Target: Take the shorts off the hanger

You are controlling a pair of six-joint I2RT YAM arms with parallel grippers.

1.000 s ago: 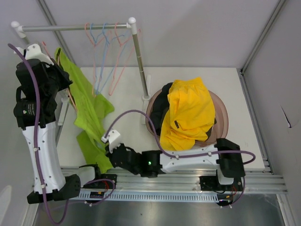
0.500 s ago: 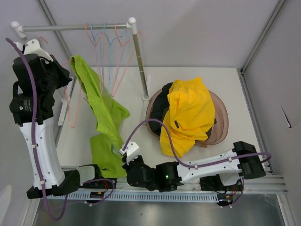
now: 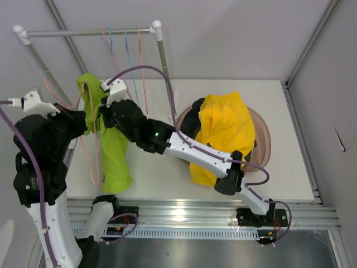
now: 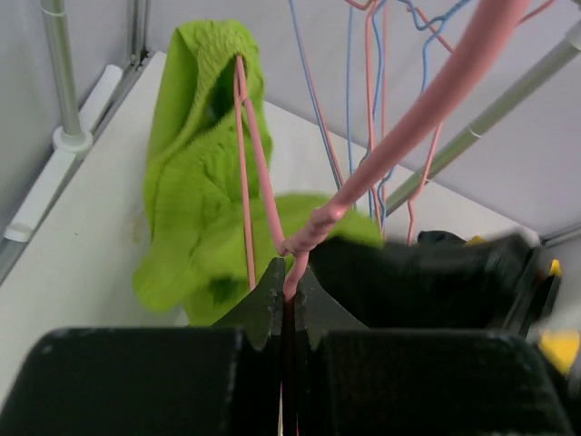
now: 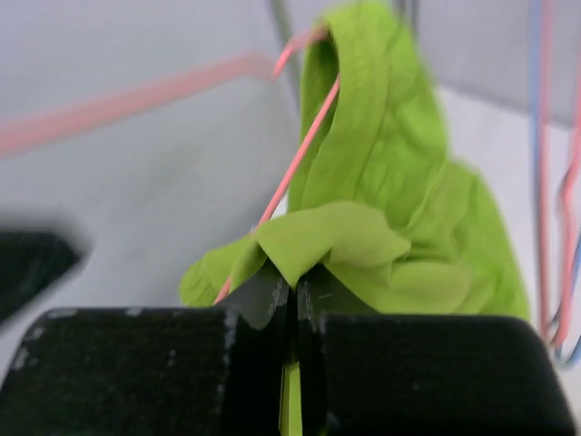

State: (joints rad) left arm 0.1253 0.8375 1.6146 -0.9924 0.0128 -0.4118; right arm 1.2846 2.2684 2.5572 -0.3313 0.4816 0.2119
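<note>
The lime green shorts (image 3: 113, 153) hang on a pink hanger (image 3: 92, 167) at the left, off the rail. My left gripper (image 3: 83, 119) is shut on the hanger's neck (image 4: 292, 263), with the shorts (image 4: 195, 182) draped beyond it. My right gripper (image 3: 101, 118) reaches across from the right and is shut on a fold of the lime shorts (image 5: 336, 241) beside the hanger wire (image 5: 298, 154). The yellow shorts (image 3: 226, 134) lie over the black shorts (image 3: 192, 120) in a brown basket (image 3: 263, 139). The orange and dark olive-grey shorts are hidden.
A white clothes rail (image 3: 89, 32) on an upright post (image 3: 166, 72) stands at the back, with several empty pink and blue hangers (image 3: 125, 61) on it. A second post (image 4: 62, 82) stands at the far left. A wall lies to the right.
My right arm has swung from the front table edge up to the hanger, carrying the lime shorts' lower part up. My left arm has moved forward with the hanger.
</note>
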